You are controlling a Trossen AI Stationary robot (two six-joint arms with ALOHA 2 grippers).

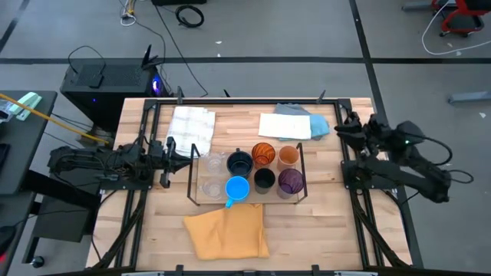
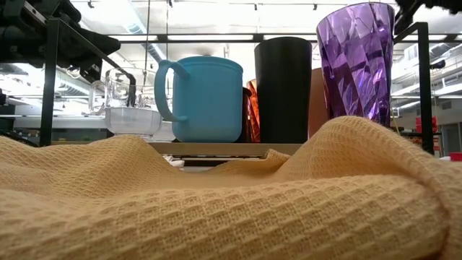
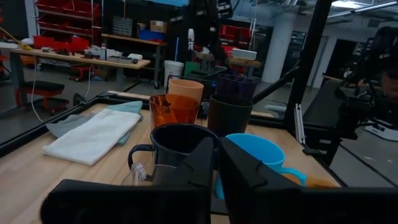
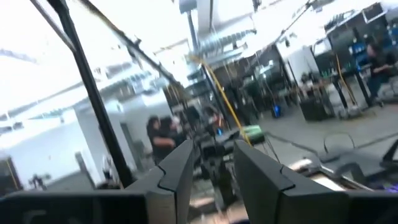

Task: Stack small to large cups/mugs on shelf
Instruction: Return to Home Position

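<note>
Cups [image 1: 263, 178] ranged on the wire-framed shelf [image 1: 261, 196] — arms at either side
Left gripper [image 1: 186, 156] beside the clear glasses [image 1: 209, 186], fingers pressed together; right gripper [image 1: 343, 125] — fingers seemingly slightly apart.

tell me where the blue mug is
In the high view the blue mug stands on the shelf, front row, between a clear glass and the black cup.

So the pale butcher-block wooden table [image 1: 146, 230] is carrying a low light-wood shelf with a thin black wire frame [image 1: 201, 198] mid-table, and that's holding the cups and mugs [image 1: 264, 179]. A folded white cloth [image 1: 190, 123] and a white-and-light-blue cloth [image 1: 288, 125] are lying behind it, with a rumpled mustard waffle cloth [image 1: 228, 232] sitting just in front.
</note>
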